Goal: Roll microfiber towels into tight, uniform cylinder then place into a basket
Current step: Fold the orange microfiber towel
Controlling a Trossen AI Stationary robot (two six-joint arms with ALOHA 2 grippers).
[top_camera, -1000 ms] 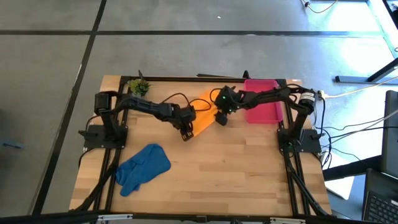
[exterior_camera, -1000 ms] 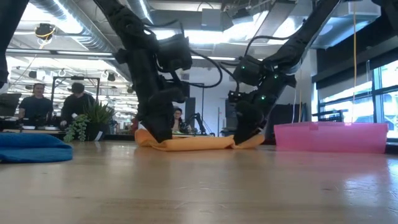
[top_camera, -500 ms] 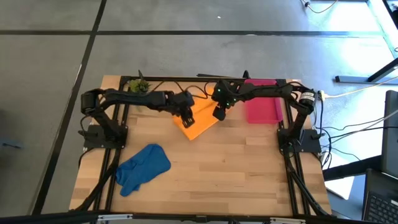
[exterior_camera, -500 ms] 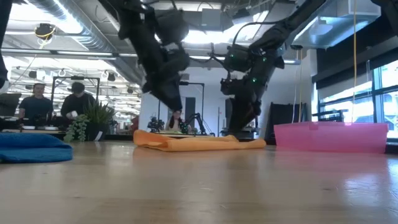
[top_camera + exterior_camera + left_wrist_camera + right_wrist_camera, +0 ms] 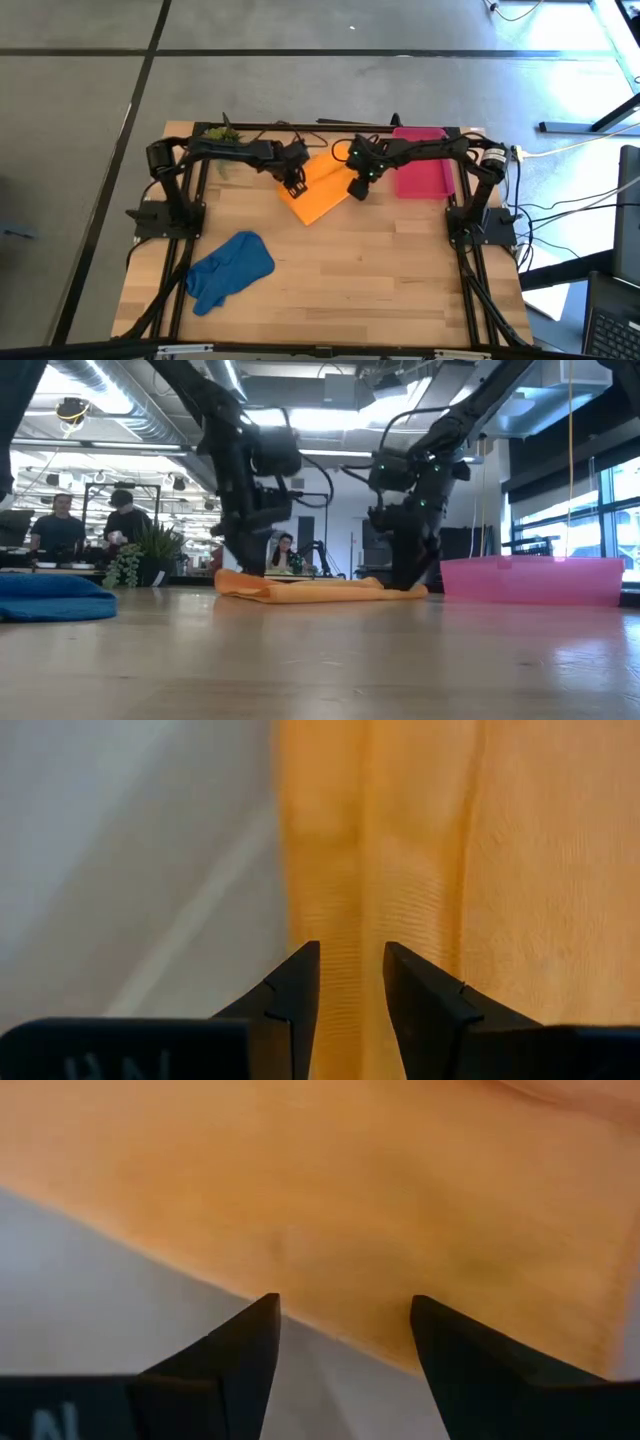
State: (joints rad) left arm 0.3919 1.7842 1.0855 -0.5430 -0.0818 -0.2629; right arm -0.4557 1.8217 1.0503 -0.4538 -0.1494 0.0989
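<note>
Orange towel (image 5: 318, 188) lies folded flat at the table's far side, just left of the basket (image 5: 422, 170); blue towel (image 5: 229, 268) sits crumpled near the front left, untouched. Left gripper (image 5: 348, 988) is over the orange towel's left edge, fingers parted, nothing between them. Right gripper (image 5: 345, 1342) hovers at the towel's right edge, fingers apart and empty too.

My judgement: the step is gripping one edge to start the roll. I'd lower both grippers evenly, pinch the same hem at matching depth, and turn together. If one side leads, the roll goes conical. Keep tension so the first turn is tight.
</note>
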